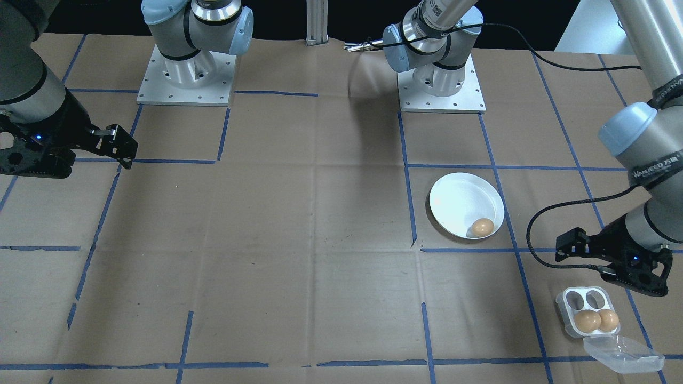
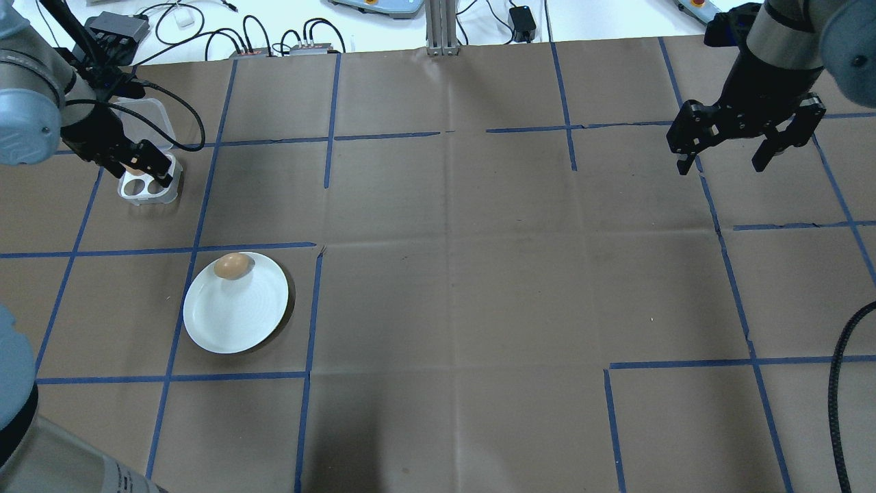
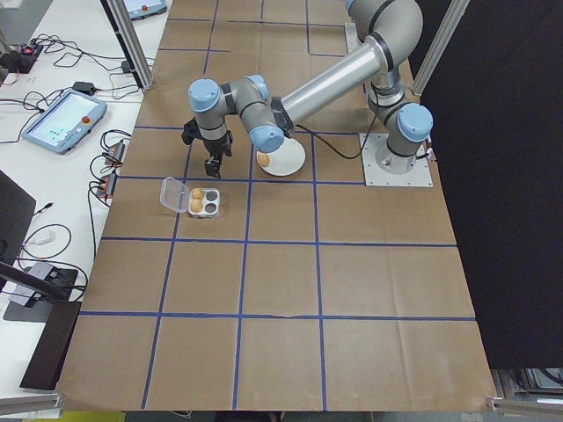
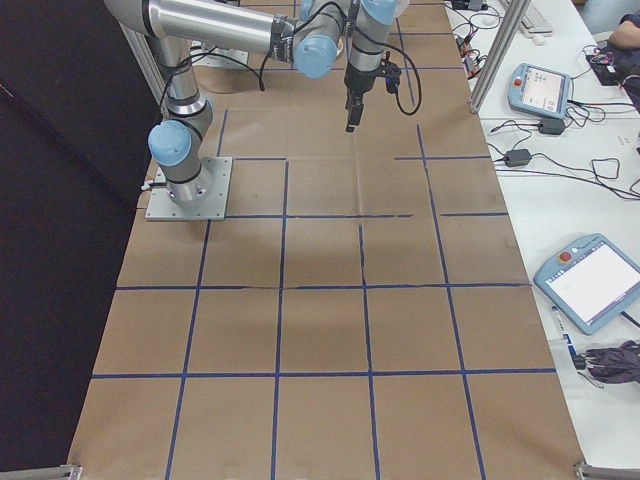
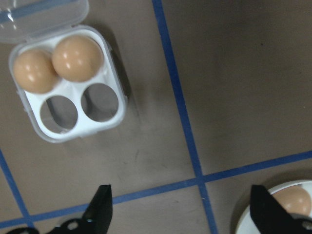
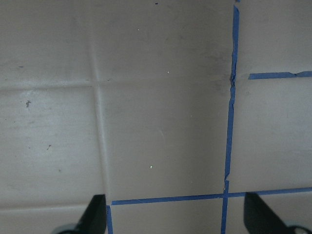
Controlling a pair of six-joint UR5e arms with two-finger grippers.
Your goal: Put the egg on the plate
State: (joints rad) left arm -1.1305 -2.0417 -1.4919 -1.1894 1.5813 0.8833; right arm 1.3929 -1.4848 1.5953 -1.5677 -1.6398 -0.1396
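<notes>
Brown table (image 1: 320,240); plate (image 1: 459,200) holds one egg (image 1: 482,227).

Robot lab: taped table (image 2: 452,274), teach pendants (image 4: 590,280).

In the overhead view the left gripper (image 2: 147,164) partly hides the eggs in the tray (image 2: 147,190).

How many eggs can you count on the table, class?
3. One brown egg lies on the white plate, near its rim. Two more eggs sit side by side in the open four-hole egg tray. None seems hidden.
</notes>
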